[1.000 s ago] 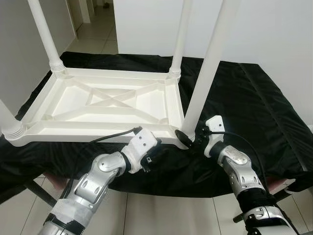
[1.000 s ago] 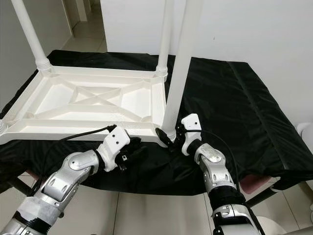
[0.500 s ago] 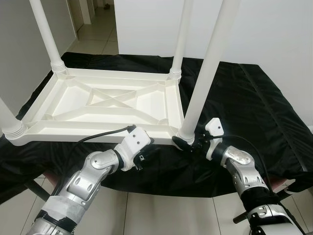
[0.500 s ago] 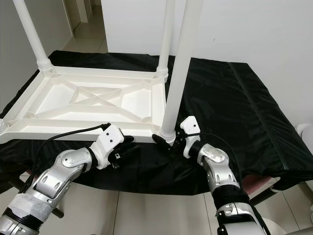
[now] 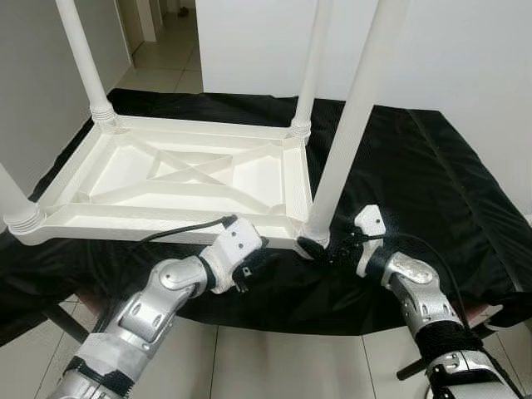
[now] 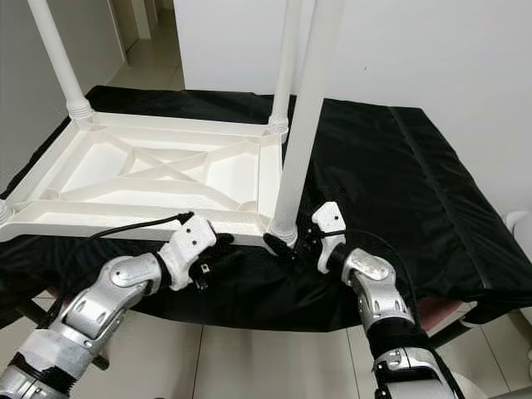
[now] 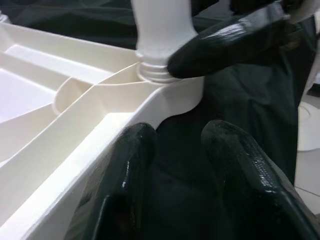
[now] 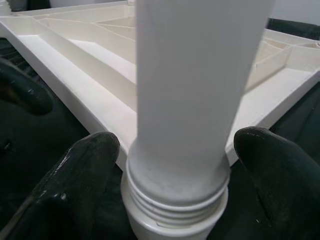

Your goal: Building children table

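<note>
Upturned children table [image 5: 179,179] lies on the black-draped counter [image 5: 416,166], legs pointing up. Near-right leg [image 5: 353,125] stands at the table's 5 o'clock corner, threaded collar seated in the corner socket.

Right tool [image 5: 320,249] at the base of that leg: in the right wrist view one finger [image 8: 75,180] sits on each side of the collar, spread wide, pads close to the leg but contact not clear. Grip on the leg cannot be confirmed.

Left tool [image 6: 218,259] at 6 o'clock of the table, just under the near rim, a little left of the same corner. In the left wrist view its two fingers [image 7: 125,170] stand slightly parted with only black cloth between them, nothing held.

Cut off: all leg tops run out of the picture; the near-left leg [image 5: 17,208] shows only its base at 9 o'clock.

Materials: table is smooth white moulded plastic, underside ribbed with crossing braces; legs round, tapering, ridged at the collar. Cloth is glossy and creased. Fingers are shiny black, rounded at the tips.
</note>
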